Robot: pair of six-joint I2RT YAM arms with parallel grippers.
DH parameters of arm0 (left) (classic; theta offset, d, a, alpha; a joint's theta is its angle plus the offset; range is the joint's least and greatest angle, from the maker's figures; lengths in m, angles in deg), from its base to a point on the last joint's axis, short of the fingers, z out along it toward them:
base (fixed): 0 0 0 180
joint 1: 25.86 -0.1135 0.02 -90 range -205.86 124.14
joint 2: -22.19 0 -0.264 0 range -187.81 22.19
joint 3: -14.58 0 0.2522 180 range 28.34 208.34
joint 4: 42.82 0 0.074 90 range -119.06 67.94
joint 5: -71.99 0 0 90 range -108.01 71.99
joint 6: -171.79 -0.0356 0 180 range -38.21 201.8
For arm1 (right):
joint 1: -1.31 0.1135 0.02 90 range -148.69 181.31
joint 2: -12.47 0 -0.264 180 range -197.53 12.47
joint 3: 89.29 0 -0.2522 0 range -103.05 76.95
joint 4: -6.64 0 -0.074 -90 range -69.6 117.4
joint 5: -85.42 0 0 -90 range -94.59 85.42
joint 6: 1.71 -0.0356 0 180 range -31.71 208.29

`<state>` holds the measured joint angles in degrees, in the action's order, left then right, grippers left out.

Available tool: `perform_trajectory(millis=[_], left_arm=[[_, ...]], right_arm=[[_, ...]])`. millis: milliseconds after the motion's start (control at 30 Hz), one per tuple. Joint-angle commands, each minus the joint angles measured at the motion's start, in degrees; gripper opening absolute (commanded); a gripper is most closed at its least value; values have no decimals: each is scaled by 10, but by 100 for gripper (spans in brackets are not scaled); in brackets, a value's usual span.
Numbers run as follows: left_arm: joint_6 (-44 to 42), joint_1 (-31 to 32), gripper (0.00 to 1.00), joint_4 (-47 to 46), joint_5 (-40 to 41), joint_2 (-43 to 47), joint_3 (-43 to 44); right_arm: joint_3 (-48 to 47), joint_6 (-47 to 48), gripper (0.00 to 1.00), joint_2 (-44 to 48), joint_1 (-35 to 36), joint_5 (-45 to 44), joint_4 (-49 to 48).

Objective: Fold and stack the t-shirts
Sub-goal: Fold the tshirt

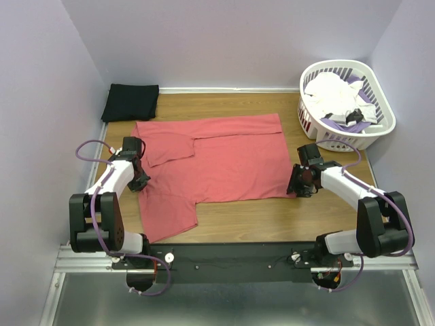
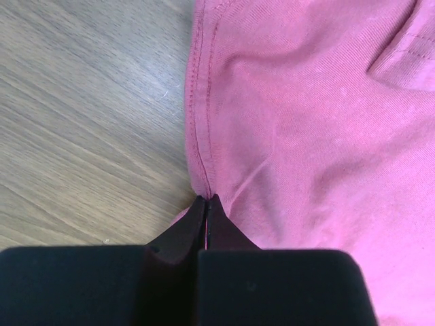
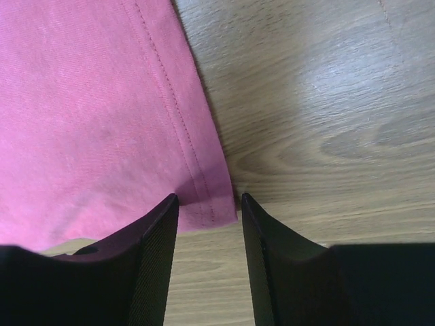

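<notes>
Pinched fingers of the left tool [image 2: 206,200] fill the bottom of its wrist view, pressed together on the stitched edge of the coral-red t-shirt [image 1: 217,159]. That shirt lies flat across the middle of the table [image 1: 272,221]. In the top view its long axis runs left to right, with the bottom hem toward the right and one sleeve trailing to the lower left. The right tool [image 3: 209,198] stands partly apart, its fingers straddling the hem's corner without clamping it. Only the top view shows the black t-shirt [image 1: 129,102], folded at the upper left, and the white basket [image 1: 340,140] at the upper right.
</notes>
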<state>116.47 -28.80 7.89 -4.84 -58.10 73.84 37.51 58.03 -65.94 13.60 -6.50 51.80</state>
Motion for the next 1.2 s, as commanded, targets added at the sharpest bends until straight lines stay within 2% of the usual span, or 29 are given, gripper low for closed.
perform_trajectory(millis=[0, 167, 267, 300, 467, 533, 833, 1167], left_arm=[[-10, -6, 0, 5, -8, 13, -3], [-14, -8, 0, 14, -8, 19, 1], [-15, -9, 0, 15, -7, 22, 0], [-15, -9, 0, 15, -7, 22, 0], [-21, -11, 0, 25, -10, 20, 6], [-22, -12, 0, 30, -12, 19, 16], [-32, -13, 0, 58, -13, 36, 38], [-49, -21, 0, 73, -17, 23, 70]], right_arm=[[11, -17, 48, 4, -3, 16, 15], [11, -22, 48, -2, -3, 16, 22], [10, -21, 39, -8, -3, 16, 24], [9, -21, 36, -10, -3, 16, 24], [2, -16, 8, 3, -4, 6, 35], [-14, -6, 1, 5, -5, -21, 52], [-60, 28, 1, 5, -10, -18, 84], [-155, 62, 1, -54, -23, -19, 101]])
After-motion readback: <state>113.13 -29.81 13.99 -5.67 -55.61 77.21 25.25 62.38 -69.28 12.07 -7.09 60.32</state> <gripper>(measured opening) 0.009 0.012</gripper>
